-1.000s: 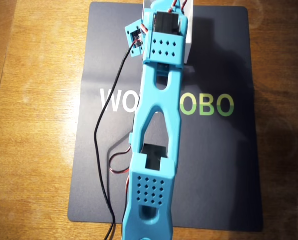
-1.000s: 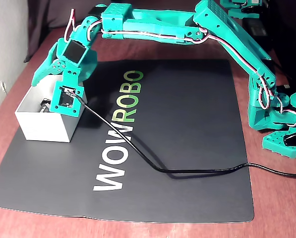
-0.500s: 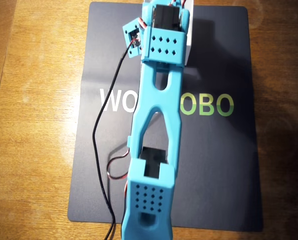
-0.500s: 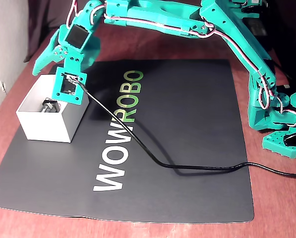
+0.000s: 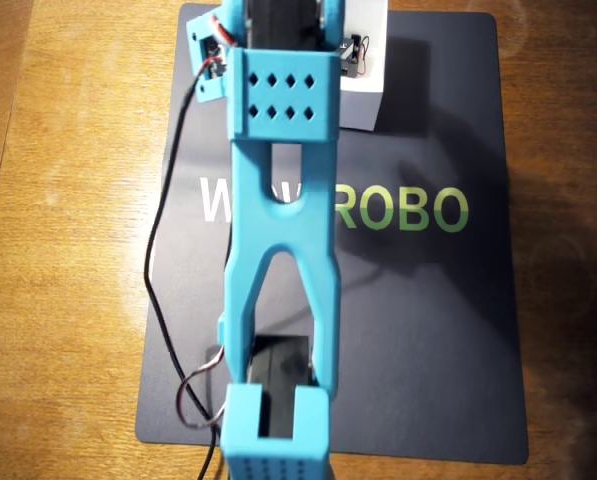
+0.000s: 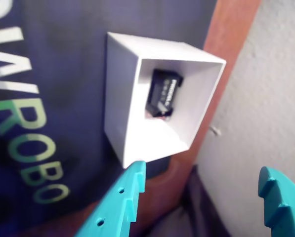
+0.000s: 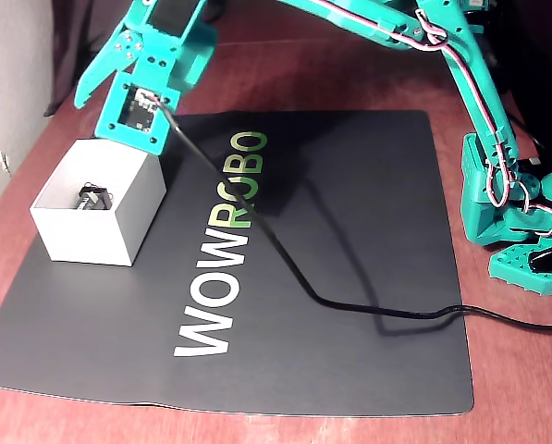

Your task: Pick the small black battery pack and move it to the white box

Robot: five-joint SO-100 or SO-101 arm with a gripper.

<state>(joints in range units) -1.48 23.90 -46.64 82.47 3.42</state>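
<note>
battery pack (image 6: 163, 92) in box (image 6: 122, 118) | box on mat (image 7: 349, 231), left end, fixed view

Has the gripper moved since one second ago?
Yes. In the fixed view the gripper has risen clear above the white box, which it reached into before.

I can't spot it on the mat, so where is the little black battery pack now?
The battery pack lies inside the white box, close to one wall in the wrist view. In the fixed view the box sits at the mat's left edge.
</note>
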